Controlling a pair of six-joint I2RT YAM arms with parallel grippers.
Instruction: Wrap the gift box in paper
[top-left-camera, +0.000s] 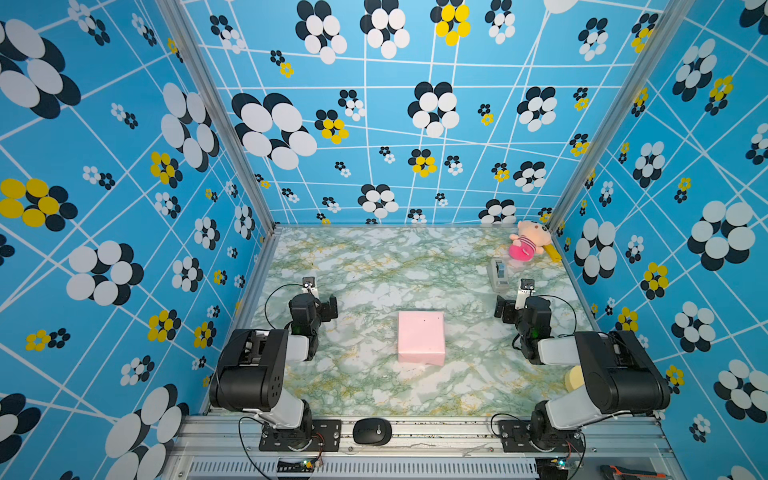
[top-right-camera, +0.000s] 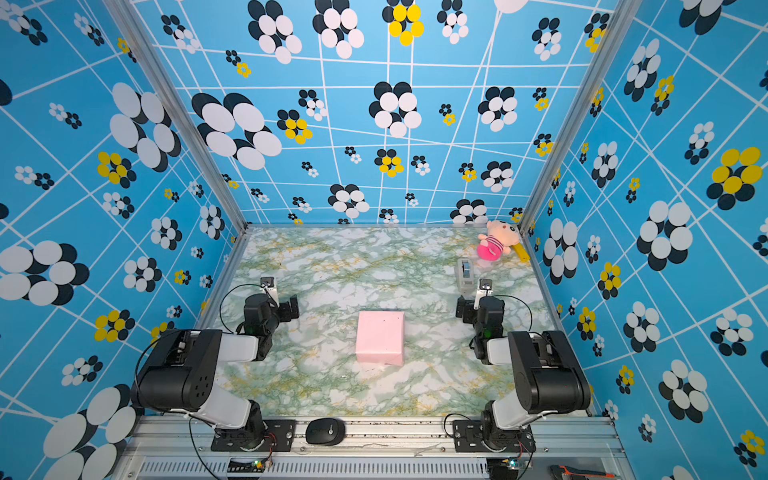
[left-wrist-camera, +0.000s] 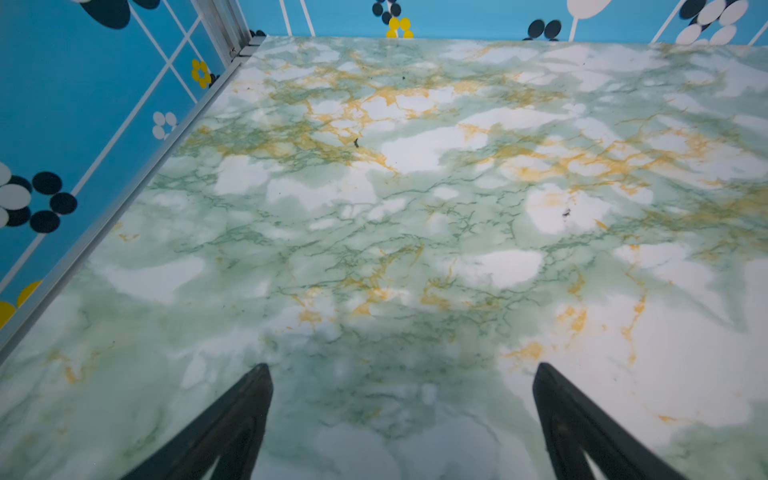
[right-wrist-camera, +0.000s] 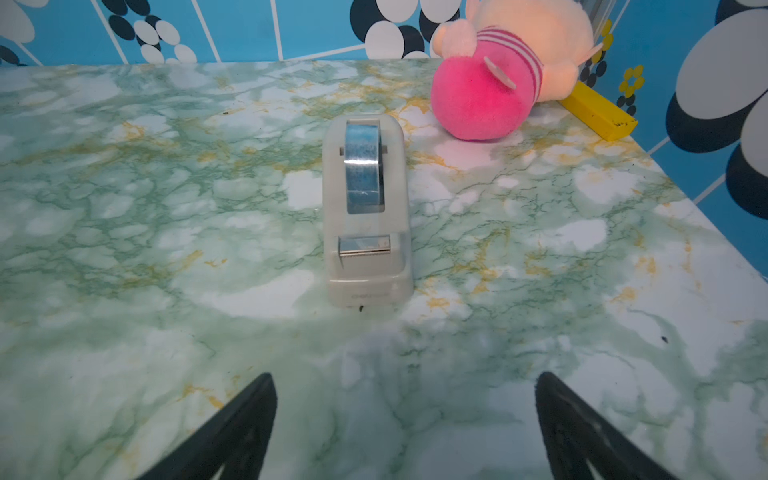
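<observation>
noted: gift box at centre of counter, fully hidden under pink-side-out paper, long axis 12–6. lies 4 o'clock of left claw, 8 o'clock of right claw; both released, empty, about equally near.

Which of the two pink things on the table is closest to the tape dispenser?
The pink plush toy in the far right corner, just behind the tape dispenser. The other, the paper-wrapped gift box, sits mid-table between the arms, well apart.

The 2 arms have black joints, white links, looping black cables and screwed black baseplates.
</observation>
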